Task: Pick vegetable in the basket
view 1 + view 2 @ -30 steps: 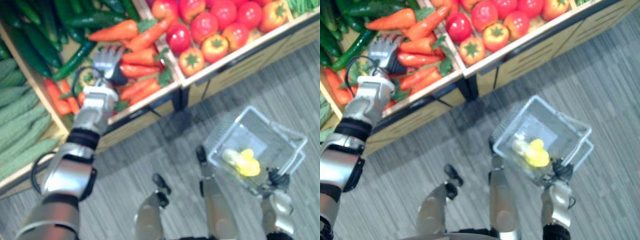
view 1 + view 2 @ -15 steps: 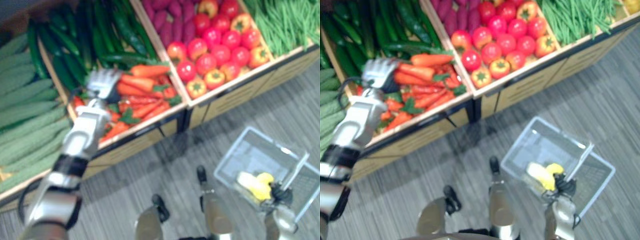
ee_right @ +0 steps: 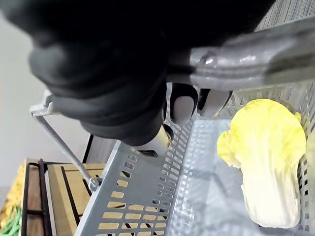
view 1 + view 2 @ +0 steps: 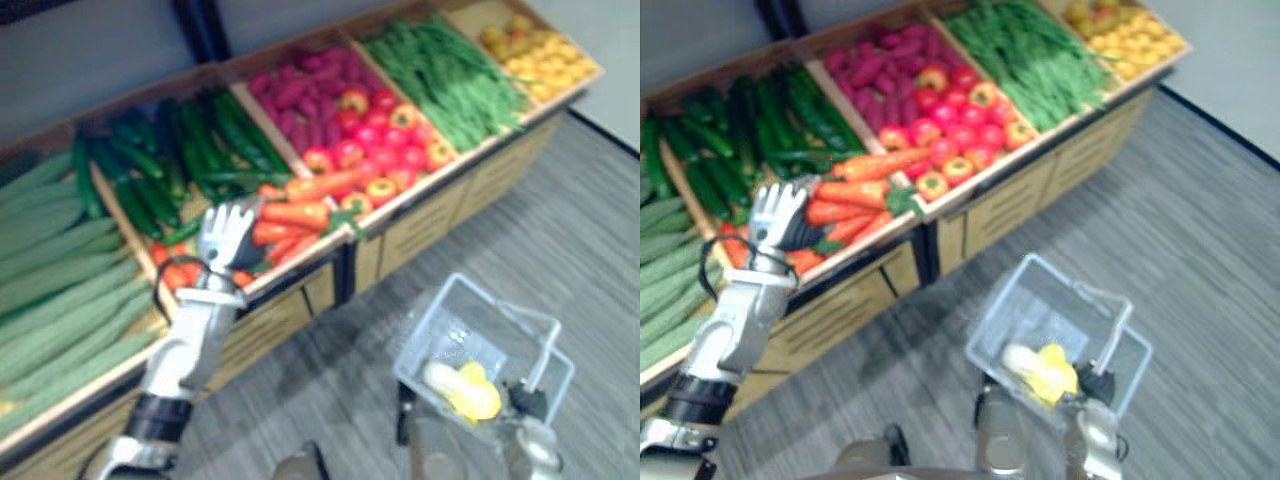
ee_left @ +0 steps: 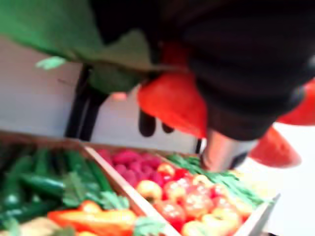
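Left hand [image 4: 226, 236] lifted, carrot [image 5: 172, 105] in palm

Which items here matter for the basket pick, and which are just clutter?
Job: left hand closed on carrot; right hand holding basket; cabbage already inside.
Bystanders: cucumbers, tomatoes, green beans, stall carrots.

Bright, even light; faint soft shadows on the grey floor [image 4: 1200, 200].
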`<state>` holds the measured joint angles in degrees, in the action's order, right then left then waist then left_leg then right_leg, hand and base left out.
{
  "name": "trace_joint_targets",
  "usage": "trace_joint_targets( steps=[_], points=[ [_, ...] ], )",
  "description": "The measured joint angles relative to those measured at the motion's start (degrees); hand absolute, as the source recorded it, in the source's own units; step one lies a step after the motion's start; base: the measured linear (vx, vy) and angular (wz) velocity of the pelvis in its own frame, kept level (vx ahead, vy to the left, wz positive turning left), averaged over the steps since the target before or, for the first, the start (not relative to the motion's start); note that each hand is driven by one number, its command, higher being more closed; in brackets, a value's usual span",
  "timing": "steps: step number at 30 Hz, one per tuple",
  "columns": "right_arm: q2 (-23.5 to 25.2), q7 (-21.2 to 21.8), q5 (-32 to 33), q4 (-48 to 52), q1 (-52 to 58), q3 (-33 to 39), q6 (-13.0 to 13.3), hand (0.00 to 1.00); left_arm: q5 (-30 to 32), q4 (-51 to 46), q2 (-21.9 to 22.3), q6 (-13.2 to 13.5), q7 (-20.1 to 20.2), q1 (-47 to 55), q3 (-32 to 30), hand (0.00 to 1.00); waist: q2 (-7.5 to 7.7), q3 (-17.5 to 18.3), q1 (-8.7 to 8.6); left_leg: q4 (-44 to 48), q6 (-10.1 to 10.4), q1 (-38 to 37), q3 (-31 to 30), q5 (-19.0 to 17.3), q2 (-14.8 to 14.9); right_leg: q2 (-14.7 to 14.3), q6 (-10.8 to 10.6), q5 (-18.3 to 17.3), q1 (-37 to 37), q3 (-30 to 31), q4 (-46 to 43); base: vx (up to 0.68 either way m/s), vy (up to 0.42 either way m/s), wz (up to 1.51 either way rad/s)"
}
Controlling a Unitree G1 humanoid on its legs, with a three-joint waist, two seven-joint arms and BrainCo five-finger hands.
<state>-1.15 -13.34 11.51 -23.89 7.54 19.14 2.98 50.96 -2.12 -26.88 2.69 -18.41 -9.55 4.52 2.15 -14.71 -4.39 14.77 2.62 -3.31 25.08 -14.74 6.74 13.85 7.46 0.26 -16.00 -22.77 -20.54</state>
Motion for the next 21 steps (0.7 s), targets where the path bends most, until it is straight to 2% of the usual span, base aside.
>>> trace_joint_targets(
  steps=[1,2,3,4,5,6,7,8,9,10,11,12,13,14,15,17,18,19,20,21],
  points=[
    [-1.0,-0.2,-0.4,1.3,-0.7,-3.2,-0.1,1.00,-1.3,-2.1,2.6,-0.1,0.0,3.9,-0.9,1.00,-0.34,-0.2,0.04,2.9,-0.5,0.5,1.7,-0.2,-0.2,-0.5,1.1,5.4,0.0,-3.1,2.3,-0.19,0.129,-2.01],
    [-1.3,-0.1,-0.7,1.9,-1.7,-5.8,0.0,1.00,-1.4,-2.2,4.5,0.2,0.5,4.9,-0.8,1.00,-0.74,0.1,0.85,3.3,-2.7,1.9,1.6,0.1,0.1,-3.9,1.5,12.5,1.5,-2.3,11.3,-0.21,0.073,-2.01],
    [-1.0,-0.2,-1.6,2.7,-2.1,-6.7,-0.1,1.00,-1.4,-2.7,5.8,0.7,1.0,5.6,-0.7,1.00,-1.53,0.9,2.09,-0.2,-3.7,1.9,2.4,0.7,0.7,-5.3,2.4,14.4,2.0,-2.7,15.6,-0.29,0.009,-2.19],
    [-0.6,-0.3,-2.8,4.0,-4.4,-8.2,0.0,1.00,-1.5,-4.2,8.6,1.3,1.2,7.0,-1.0,1.00,-1.92,0.9,2.72,-2.4,-0.9,1.1,8.2,0.9,1.5,-3.4,1.9,2.4,0.0,-9.3,4.3,-0.22,-0.010,-2.35],
    [-0.6,-0.1,-3.0,3.9,-6.1,-9.8,0.0,1.00,-2.0,-4.4,11.7,1.7,1.6,8.5,-0.5,1.00,-2.30,1.0,2.98,-2.5,-1.4,0.7,12.9,0.8,1.6,-0.1,0.5,-4.9,0.4,-14.9,-3.2,-0.23,-0.013,-2.17],
    [-0.7,-0.2,-3.3,3.8,-6.9,-10.6,0.0,1.00,-2.8,-4.4,13.2,2.1,1.9,9.3,-0.3,1.00,-2.69,1.1,2.95,-2.6,-1.4,0.6,14.9,0.8,1.9,1.2,-1.1,-6.7,1.3,-17.1,-4.9,-0.08,-0.033,-1.94],
    [-0.5,-0.2,-4.2,3.8,-8.2,-12.4,0.0,1.00,-3.6,-4.3,15.3,2.4,2.1,11.0,-0.2,1.00,-2.75,1.1,3.23,-2.4,-1.3,0.1,19.3,0.9,2.3,3.3,-4.1,-9.0,3.3,-20.1,-5.4,-0.02,-0.035,-1.51],
    [-0.5,0.0,-4.4,3.9,-8.7,-13.4,-0.1,1.00,-3.6,-4.0,15.9,2.3,2.1,11.5,-0.2,1.00,-2.59,1.2,3.31,-2.1,-1.3,0.1,21.1,0.9,2.6,3.9,-5.6,-9.6,4.3,-20.4,-4.6,0.00,-0.087,-1.89],
    [-0.8,0.3,-4.9,4.0,-9.5,-15.3,-0.3,1.00,-3.7,-2.8,16.6,2.3,2.1,11.7,0.1,1.00,-2.75,1.2,3.58,-1.3,-1.2,0.0,24.6,1.0,3.7,2.4,-7.2,-9.3,4.1,-20.6,-1.3,0.01,-0.148,-1.53],
    [-1.0,0.9,-4.9,4.0,-9.3,-17.3,-0.7,1.00,-3.8,-1.3,17.3,2.3,2.1,11.6,0.6,1.00,-3.34,1.4,3.08,-0.1,-0.6,-0.1,26.4,1.3,5.7,-1.6,-5.3,-6.7,4.6,-18.5,3.5,0.02,-0.175,-1.40],
    [-1.2,1.3,-4.9,4.1,-8.9,-18.4,-1.0,1.00,-3.9,-0.7,17.7,2.3,2.1,11.6,0.8,1.00,-3.39,1.4,2.96,1.1,-0.6,-0.5,26.9,1.3,7.0,-3.9,-4.5,-5.5,5.5,-17.3,5.8,0.06,-0.228,-1.37],
    [-1.5,1.9,-4.7,4.5,-8.0,-20.7,-1.7,1.00,-5.3,0.8,18.5,2.3,2.0,11.6,1.4,1.00,-3.23,1.4,3.47,4.5,-0.6,-2.0,27.7,1.3,9.6,-7.5,-3.3,-3.7,7.4,-14.0,10.0,0.08,-0.234,-1.52],
    [-1.9,2.3,-4.7,5.7,-6.8,-23.3,-1.9,1.00,-5.9,2.3,19.0,2.3,1.9,11.6,2.5,1.00,-3.27,1.4,3.71,9.5,-1.5,-1.6,25.1,0.0,11.6,-9.7,-2.7,-3.3,8.8,-10.5,12.0,0.06,-0.213,-1.58],
    [-2.3,2.4,-4.7,6.0,-6.6,-24.5,-1.9,1.00,-5.9,2.9,19.3,2.5,1.9,11.7,2.7,1.00,-3.27,1.4,3.79,11.0,-2.0,-0.9,21.2,-1.0,11.5,-10.5,-2.5,-3.1,9.1,-9.0,12.5,0.00,-0.140,-1.60],
    [-2.7,2.5,-4.7,6.8,-6.6,-26.6,-1.9,1.00,-5.9,3.4,20.1,2.5,1.7,11.9,3.2,1.00,-3.29,1.4,4.37,12.0,-0.8,1.9,10.2,-2.8,8.7,-11.9,-2.4,-2.8,9.2,-5.8,13.9,-0.03,-0.080,-1.47],
    [-3.0,3.1,-4.7,8.0,-6.9,-28.8,-1.9,1.00,-5.8,4.3,20.6,2.5,1.0,12.0,4.5,1.00,-3.29,1.4,5.03,10.9,0.9,6.5,-5.9,-4.0,2.8,-13.4,-3.7,-2.0,9.6,-1.4,16.5,-0.03,-0.063,-1.45],
    [-2.7,3.5,-4.7,8.0,-7.5,-29.3,-1.9,1.00,-5.8,5.0,20.9,2.5,0.8,12.1,4.8,1.00,-3.13,1.4,5.45,9.1,0.8,8.2,-12.5,-4.0,-0.2,-14.0,-3.4,-1.2,9.9,1.0,17.2,-0.01,-0.040,-1.16],
    [-2.8,3.8,-4.7,8.0,-7.7,-29.7,-1.9,1.00,-5.8,5.6,21.2,2.1,0.7,12.1,5.0,1.00,-3.10,1.3,5.83,7.2,0.2,8.9,-14.7,-3.5,-1.6,-14.2,-3.0,-0.8,10.1,2.4,16.8,0.02,-0.022,-1.00],
    [-2.9,3.9,-4.7,8.0,-7.7,-29.8,-1.9,1.00,-5.8,6.0,21.2,2.0,0.6,12.2,5.4,1.00,-3.13,1.4,6.19,4.7,-1.0,9.0,-14.5,-1.8,-2.0,-14.3,-3.0,-0.9,10.1,3.4,15.5,0.04,0.019,-0.75],
    [-2.9,4.0,-4.7,8.0,-7.8,-30.0,-1.9,1.00,-5.8,6.3,21.2,2.0,0.5,12.2,6.0,1.00,-3.14,1.4,6.33,2.0,-2.1,9.0,-13.3,3.3,-2.0,-14.5,-2.8,-2.2,9.2,4.5,12.2,0.07,0.047,-0.67]
  ],
)
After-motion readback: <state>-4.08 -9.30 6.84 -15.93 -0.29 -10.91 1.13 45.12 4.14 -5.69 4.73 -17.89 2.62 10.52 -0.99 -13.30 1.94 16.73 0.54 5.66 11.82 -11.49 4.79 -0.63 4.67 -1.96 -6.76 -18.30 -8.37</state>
